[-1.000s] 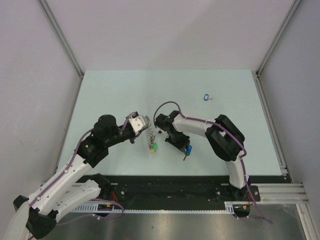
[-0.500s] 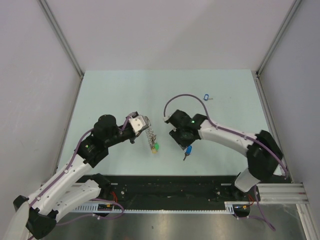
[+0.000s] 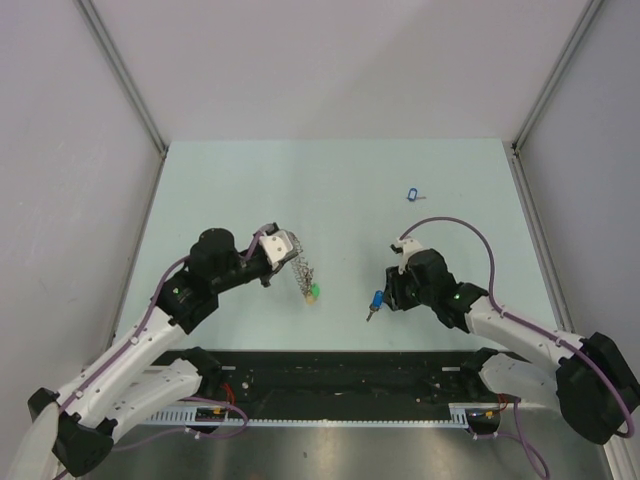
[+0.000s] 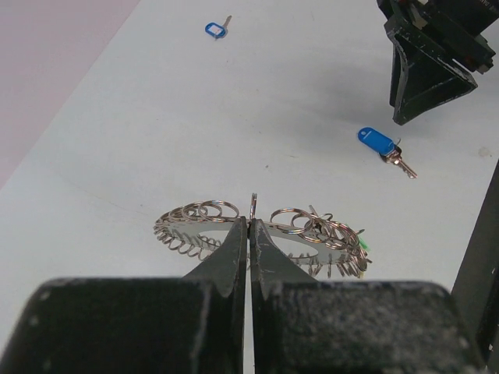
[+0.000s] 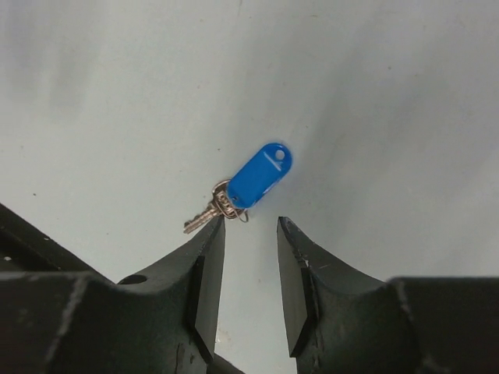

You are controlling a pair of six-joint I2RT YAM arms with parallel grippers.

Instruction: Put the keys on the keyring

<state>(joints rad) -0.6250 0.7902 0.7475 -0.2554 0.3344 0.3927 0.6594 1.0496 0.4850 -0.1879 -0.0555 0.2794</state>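
Observation:
My left gripper [image 4: 250,222] is shut on the rim of the keyring [image 4: 312,238], a silver ring fringed with small rings and a green tag, and holds it high above the table; in the top view the keyring [image 3: 306,277] hangs from the left gripper [image 3: 288,256]. One of the keys [image 5: 261,175], with a blue tag, lies flat on the table just beyond the tips of my right gripper [image 5: 251,226], which is open and empty. From above, this key [image 3: 376,300] sits left of the right gripper [image 3: 390,297]. A second blue-tagged key [image 3: 411,195] lies far back.
The pale table [image 3: 220,190] ends at grey walls on both sides and at the back. A black rail [image 3: 340,375] with the arm bases runs along the near edge. In the left wrist view, the right arm's black fingers [image 4: 421,78] hang over the near key [image 4: 376,141].
The right arm has swung out from the centre to the right and lower, its gripper now beside the blue-tagged key, which stays on the table. The keyring in the left gripper drifted slightly right.

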